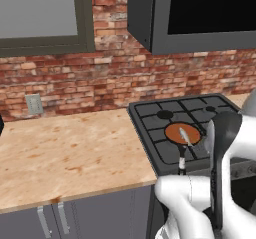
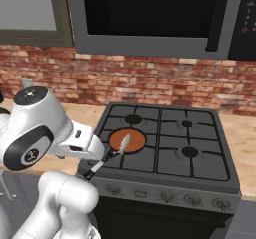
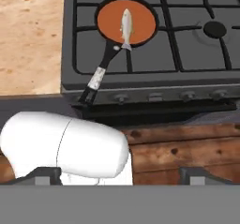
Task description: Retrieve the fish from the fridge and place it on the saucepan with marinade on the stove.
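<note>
The two dark fingers [image 3: 47, 176] at the near edge of the hand view stand spread wide and grasp nothing. Well beyond them the slender silvery fish [image 3: 126, 27] lies on the orange-brown marinade [image 3: 110, 19] inside the saucepan [image 3: 140, 35], apart from the fingers. The pan sits on the dark stove [image 2: 200, 170], beside a pale wooden surface [image 1: 65, 153] below a red brick wall [image 1: 110, 73].

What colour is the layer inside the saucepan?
Orange-brown marinade, clearest in the hand view, under the fish.
</note>
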You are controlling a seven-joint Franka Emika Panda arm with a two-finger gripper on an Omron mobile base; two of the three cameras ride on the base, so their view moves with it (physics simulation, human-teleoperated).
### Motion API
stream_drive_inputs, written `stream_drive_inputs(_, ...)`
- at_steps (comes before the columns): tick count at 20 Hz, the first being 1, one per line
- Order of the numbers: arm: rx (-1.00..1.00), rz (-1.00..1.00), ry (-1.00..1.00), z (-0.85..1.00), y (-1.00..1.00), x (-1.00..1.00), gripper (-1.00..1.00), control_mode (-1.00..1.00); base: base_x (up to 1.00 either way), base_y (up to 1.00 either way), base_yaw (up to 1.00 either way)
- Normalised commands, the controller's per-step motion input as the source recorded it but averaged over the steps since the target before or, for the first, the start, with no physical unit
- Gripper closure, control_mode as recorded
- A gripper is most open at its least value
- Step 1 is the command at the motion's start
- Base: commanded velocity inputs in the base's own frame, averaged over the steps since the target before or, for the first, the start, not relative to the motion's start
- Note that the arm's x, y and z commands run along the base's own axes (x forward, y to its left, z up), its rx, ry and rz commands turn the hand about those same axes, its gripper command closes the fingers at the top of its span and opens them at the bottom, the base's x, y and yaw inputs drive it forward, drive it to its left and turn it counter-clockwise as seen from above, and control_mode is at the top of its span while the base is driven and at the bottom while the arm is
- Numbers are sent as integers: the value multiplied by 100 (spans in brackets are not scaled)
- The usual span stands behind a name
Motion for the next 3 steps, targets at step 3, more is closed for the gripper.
stream_drive_inputs(3,-2,0,-25,100,10,-100,-100,-100,0,0,0)
